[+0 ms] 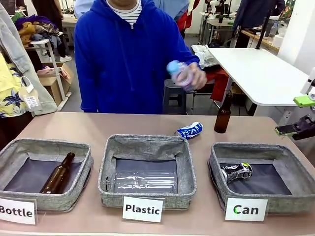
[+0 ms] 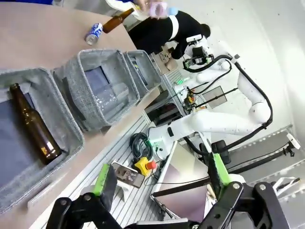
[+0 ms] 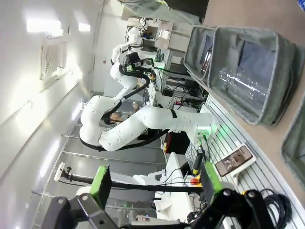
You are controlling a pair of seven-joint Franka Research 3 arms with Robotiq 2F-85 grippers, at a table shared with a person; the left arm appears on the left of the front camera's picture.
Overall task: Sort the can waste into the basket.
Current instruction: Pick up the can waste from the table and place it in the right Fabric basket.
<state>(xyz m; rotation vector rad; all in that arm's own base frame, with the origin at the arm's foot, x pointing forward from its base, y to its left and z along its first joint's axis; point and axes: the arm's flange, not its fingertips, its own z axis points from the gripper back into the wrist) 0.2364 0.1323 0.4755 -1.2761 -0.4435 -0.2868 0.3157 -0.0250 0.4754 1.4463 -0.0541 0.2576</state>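
front view, three baskets (image 1: 47, 144) (image 1: 147, 142) (image 1: 256, 147), two cans (image 1: 236, 172) (image 1: 189, 130)

Front camera across table (image 1: 98, 125) toward person (image 1: 123, 59); wrist cameras sideways, off-table; Plastic basket (image 1: 147, 141) common to all.

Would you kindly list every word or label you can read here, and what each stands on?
"Bottle": white sign before the left grey fabric basket.
"Plastic": white sign before the middle grey fabric basket.
"Can": white sign before the right grey fabric basket.
Print on the blue-and-white can on the table: too blurred to read.
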